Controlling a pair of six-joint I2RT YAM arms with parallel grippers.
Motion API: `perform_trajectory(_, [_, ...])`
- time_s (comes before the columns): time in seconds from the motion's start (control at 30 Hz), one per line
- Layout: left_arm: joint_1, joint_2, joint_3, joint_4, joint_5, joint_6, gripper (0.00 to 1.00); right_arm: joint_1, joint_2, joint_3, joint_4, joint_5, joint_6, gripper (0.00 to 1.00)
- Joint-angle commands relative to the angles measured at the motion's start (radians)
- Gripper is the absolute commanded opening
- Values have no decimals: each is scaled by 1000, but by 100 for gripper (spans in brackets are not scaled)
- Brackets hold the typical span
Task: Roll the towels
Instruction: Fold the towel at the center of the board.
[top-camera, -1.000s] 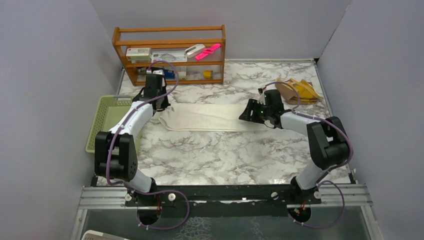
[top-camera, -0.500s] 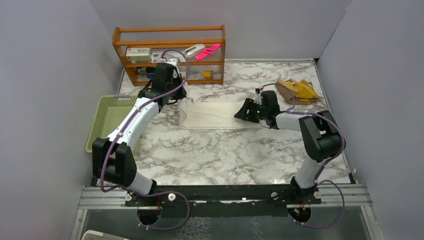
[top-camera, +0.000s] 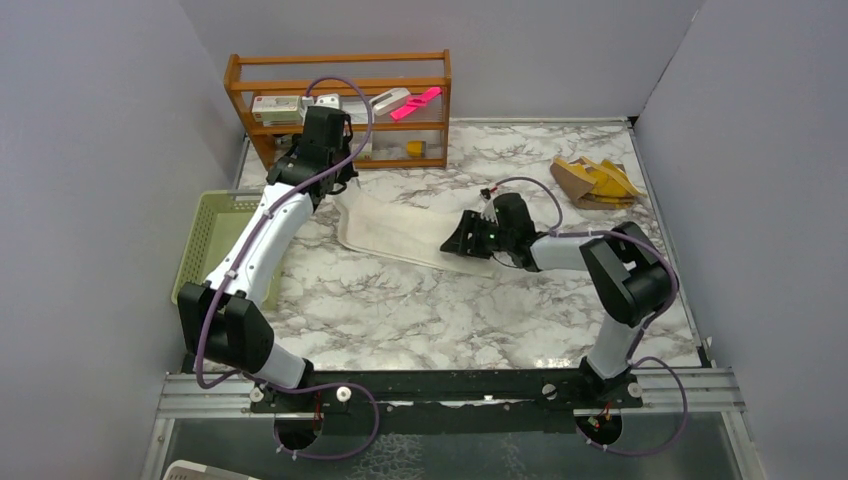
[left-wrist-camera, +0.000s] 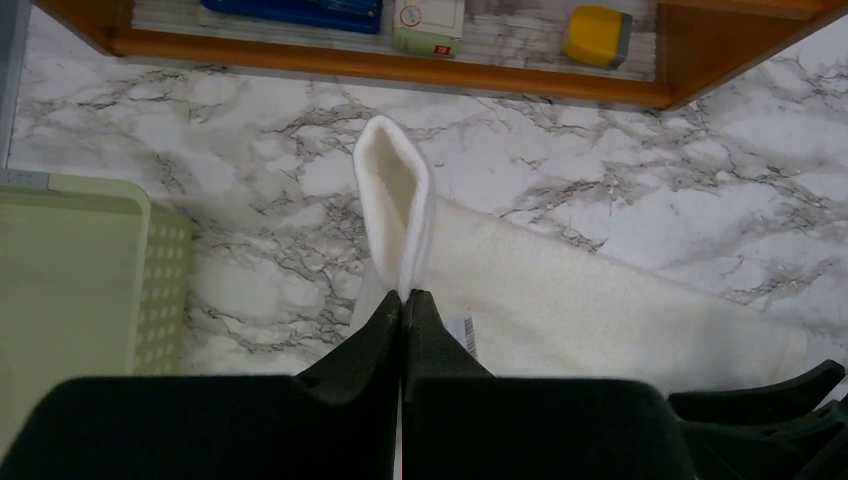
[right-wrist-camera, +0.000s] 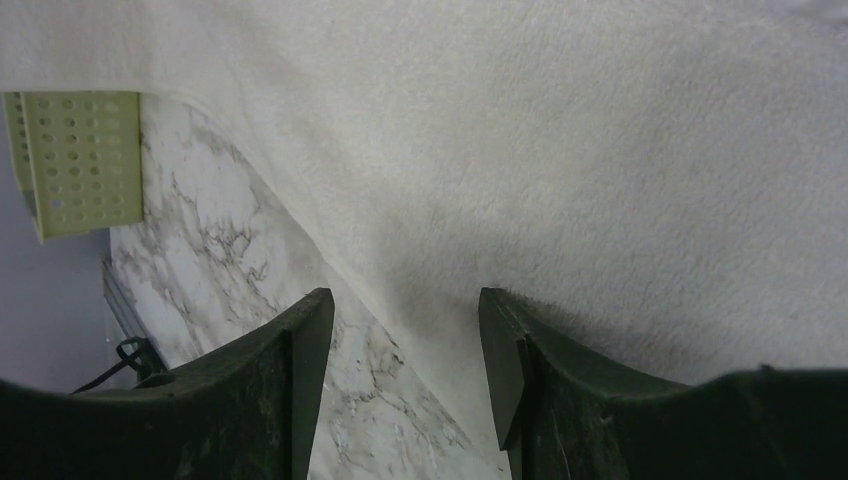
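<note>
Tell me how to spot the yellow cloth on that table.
Start at the marble table and look to its far right corner. The mustard-yellow towel lies crumpled there, with tan-brown folds, unlike the plain white towel spread mid-table.

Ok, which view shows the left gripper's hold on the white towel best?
Left wrist: the left gripper is shut on a pinched fold of the white towel, seen close up. Top external shows it from above, the pinch itself hidden; right wrist doesn't show the hold at all.
</note>
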Motion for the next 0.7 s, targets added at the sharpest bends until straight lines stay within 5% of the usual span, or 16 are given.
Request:
perform_trajectory(0.0, [-43, 22, 45, -31, 16, -15, 0, 13, -125, 19, -213, 63, -56, 57])
perform_trajectory(0.27, [-135, 54, 59, -34, 110, -45, 0, -88, -518, 53, -405, 248, -160, 60])
perform_trajectory(0.67, [-359, 229, 155, -32, 143, -100, 0, -237, -706, 33, -543, 337, -201, 65])
